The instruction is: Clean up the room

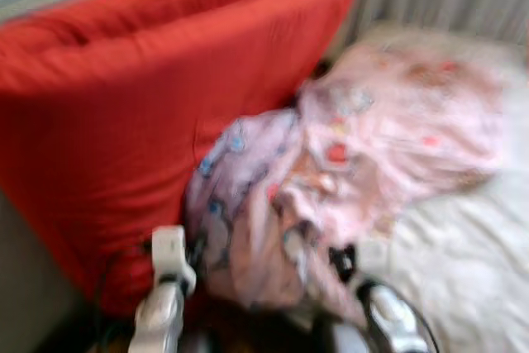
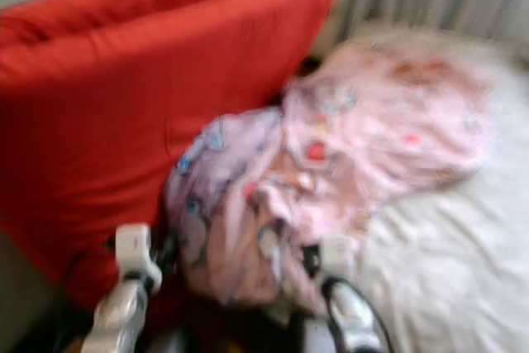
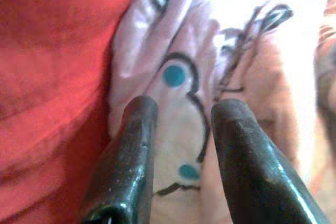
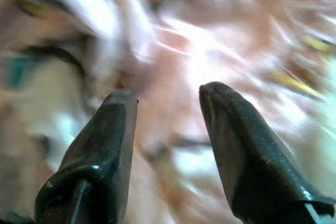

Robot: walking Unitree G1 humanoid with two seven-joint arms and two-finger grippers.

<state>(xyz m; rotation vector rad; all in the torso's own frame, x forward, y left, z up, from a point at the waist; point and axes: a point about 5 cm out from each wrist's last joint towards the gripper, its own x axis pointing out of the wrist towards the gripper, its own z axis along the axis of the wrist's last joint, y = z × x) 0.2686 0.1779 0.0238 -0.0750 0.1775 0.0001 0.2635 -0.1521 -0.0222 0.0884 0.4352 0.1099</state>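
left hand [image 3: 181, 114] apart at pink blanket [image 1: 355, 155] | right hand [image 4: 168, 98] apart | red cushion [image 1: 140, 113] beside | bed [image 1: 471, 262]

Bed surface with bedding.
A white bed [image 1: 463, 270] is shown, on which a crumpled pink patterned blanket [image 1: 364, 163] is heaped, with two red cushions [image 1: 140, 121] propped beside it.

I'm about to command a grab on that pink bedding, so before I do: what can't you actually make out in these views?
- Pink patterned blanket: eye views are motion-blurred, so its print and edges are unreadable.
- Left claw, right claw: fingers apart, but contact with the fabric is unclear from the wrist views.
- Red cushions: left part cut off by the frame edge.
- White sheet: anything under the blanket is hidden.
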